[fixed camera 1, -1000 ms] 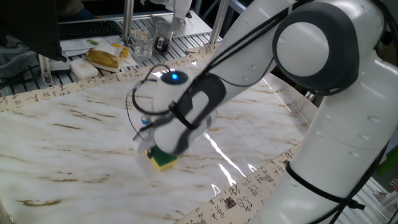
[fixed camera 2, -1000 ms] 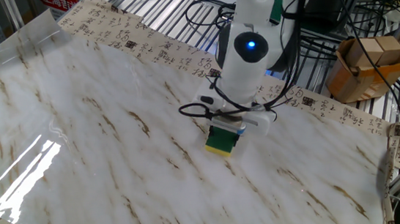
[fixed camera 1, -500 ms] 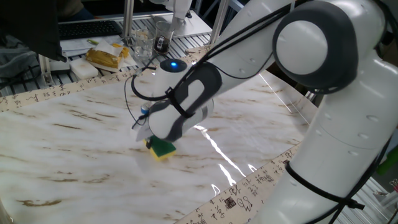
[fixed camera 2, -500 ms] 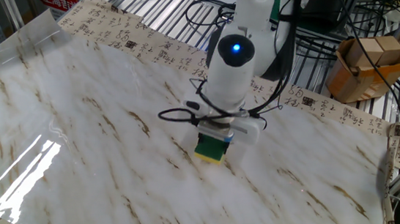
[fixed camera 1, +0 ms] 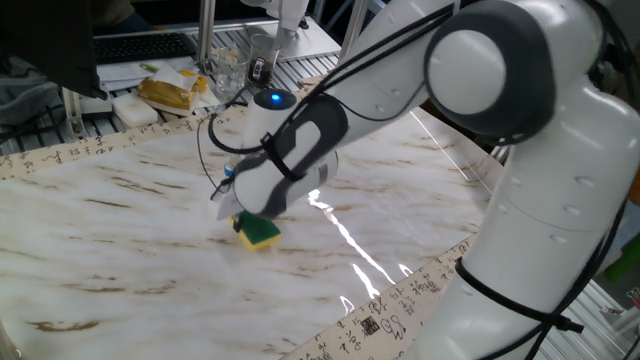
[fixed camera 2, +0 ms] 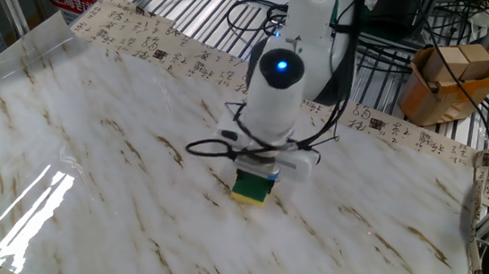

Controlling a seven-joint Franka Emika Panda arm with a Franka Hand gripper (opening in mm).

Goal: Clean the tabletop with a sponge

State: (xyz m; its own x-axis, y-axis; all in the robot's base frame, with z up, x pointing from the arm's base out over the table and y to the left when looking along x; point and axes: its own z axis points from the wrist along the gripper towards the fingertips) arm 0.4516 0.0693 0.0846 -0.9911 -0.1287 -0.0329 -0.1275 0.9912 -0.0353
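Pressing down from directly above, the claw (fixed camera 2: 255, 174) is clamped on the sponge (fixed camera 2: 252, 188), yellow foam flat against the marble desk (fixed camera 2: 95, 169), green side up.

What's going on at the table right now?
The gripper holds the sponge pressed flat on the tabletop, green side up and yellow foam down. It sits mid-table, away from the printed border. This looks like a wiping pass under way.

sponge (fixed camera 1: 259, 233) on tabletop (fixed camera 1: 120, 250), gripper (fixed camera 2: 257, 170) directly above it
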